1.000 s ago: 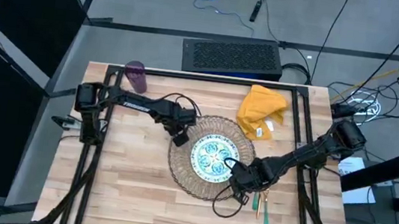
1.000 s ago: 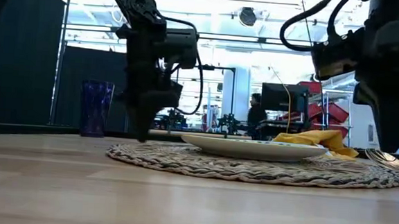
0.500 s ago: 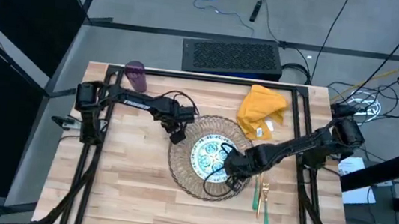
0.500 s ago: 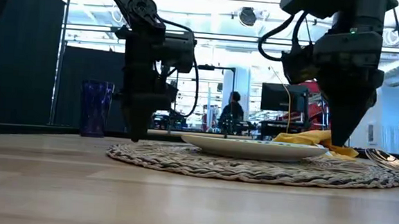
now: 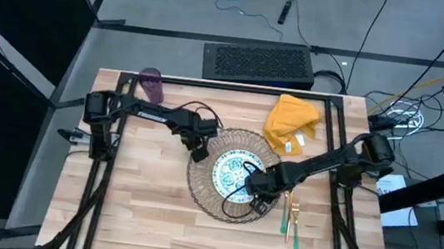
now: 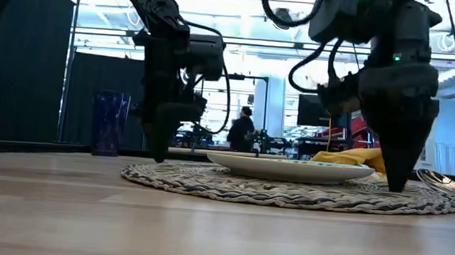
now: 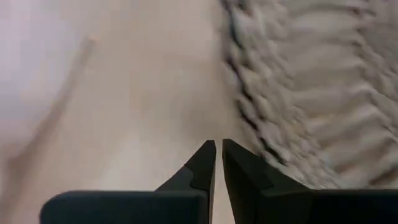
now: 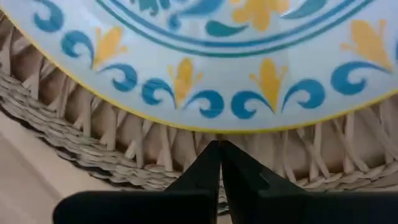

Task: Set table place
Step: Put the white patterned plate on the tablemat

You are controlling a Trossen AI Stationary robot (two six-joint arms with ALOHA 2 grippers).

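The mat (image 5: 231, 174) lies near the middle of the tabletop (image 5: 145, 208), with the plate (image 5: 233, 173) on its centre; the napkin (image 5: 291, 124) is behind it to the right; the cup (image 5: 152, 85) stands at the far left corner; the fork (image 5: 294, 217) and the spoon (image 5: 285, 218) lie side by side just right of the mat; the left end effector (image 5: 196, 150) is at the mat's left edge, the right end effector (image 5: 257, 197) over its right part, beside the plate.

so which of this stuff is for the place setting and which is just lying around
For the job:
woven mat
patterned plate
yellow napkin
fork and spoon
purple cup

Lying about:
black grille box behind the table
loose cables at the right
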